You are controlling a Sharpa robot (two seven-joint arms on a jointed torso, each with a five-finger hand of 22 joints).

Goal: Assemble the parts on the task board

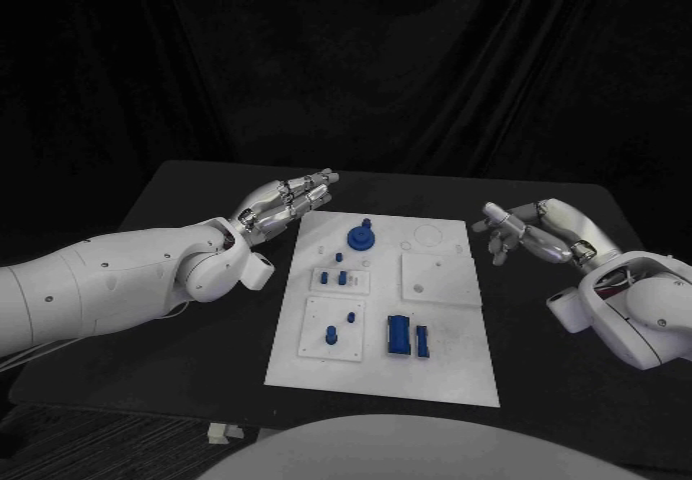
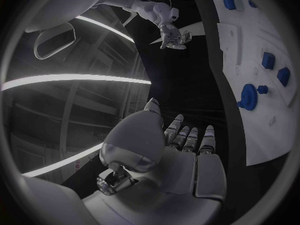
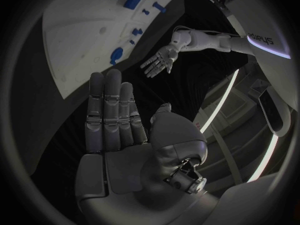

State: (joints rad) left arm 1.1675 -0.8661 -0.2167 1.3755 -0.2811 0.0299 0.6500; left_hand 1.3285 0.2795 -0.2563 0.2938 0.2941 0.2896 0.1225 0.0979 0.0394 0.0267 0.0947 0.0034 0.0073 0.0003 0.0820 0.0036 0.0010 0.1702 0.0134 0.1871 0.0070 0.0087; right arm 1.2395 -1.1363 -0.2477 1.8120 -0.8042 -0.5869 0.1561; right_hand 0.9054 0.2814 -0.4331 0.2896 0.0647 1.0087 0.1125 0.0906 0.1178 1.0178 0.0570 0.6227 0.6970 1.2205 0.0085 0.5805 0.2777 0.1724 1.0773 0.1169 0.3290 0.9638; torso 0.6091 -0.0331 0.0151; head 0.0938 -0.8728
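Your left hand [image 2: 181,160] hangs empty, fingers [image 2: 187,137] straight, beside the board [image 2: 262,130]; right hand [image 2: 170,35] hovers opposite.

White task board [image 1: 447,350] flat mid-table; blue parts [image 1: 402,334] scattered on it.

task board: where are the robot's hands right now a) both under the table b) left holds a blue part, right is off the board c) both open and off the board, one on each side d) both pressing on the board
c: the left hand and the right hand hover with fingers apart and hold nothing, one beside each side of the task board, whose blue parts lie untouched.
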